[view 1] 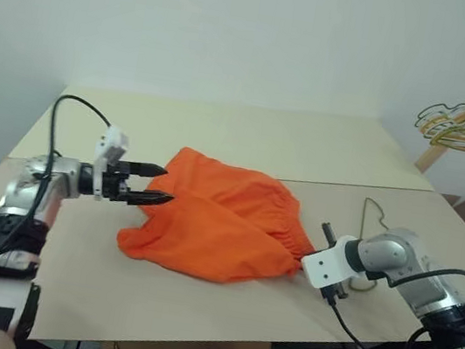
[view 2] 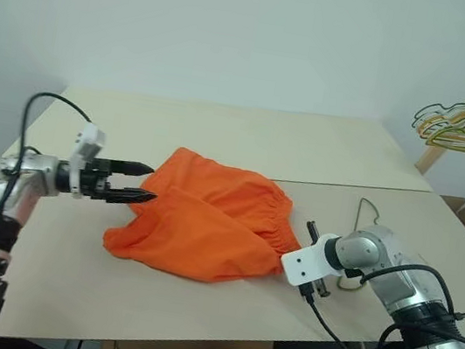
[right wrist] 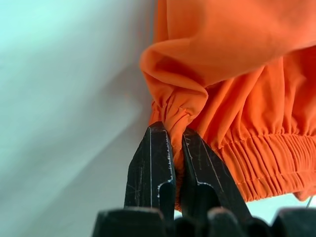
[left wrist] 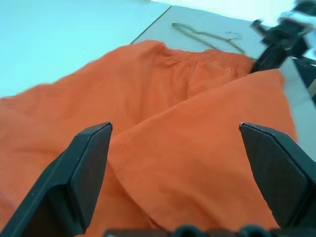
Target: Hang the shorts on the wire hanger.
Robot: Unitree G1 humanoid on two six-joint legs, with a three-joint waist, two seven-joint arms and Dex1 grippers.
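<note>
Shorts (view 1: 221, 217) lie crumpled on the table (view 1: 221, 133), their gathered waistband pinched between the closed fingers of the right gripper (right wrist: 174, 148); the left gripper (view 1: 153, 184) hovers spread wide at their opposite edge, holding nothing; wire hanger (view 2: 367, 215) lies just beyond the right wrist

We see the shorts (view 1: 216, 225) as matt orange woven cloth, soft and creased, with a gathered, ribbed elastic waistband. The counter (view 1: 247, 137) looks like smooth, pale beige board with a dull finish. The wire hanger (left wrist: 207, 37) is thin bare metal wire, dull and greyish. Our left hand (view 1: 157, 185) has matt black fingers (left wrist: 81, 173) that look like hard plastic; the right hand (right wrist: 173, 153) has black fingers with fine scratches.
</note>
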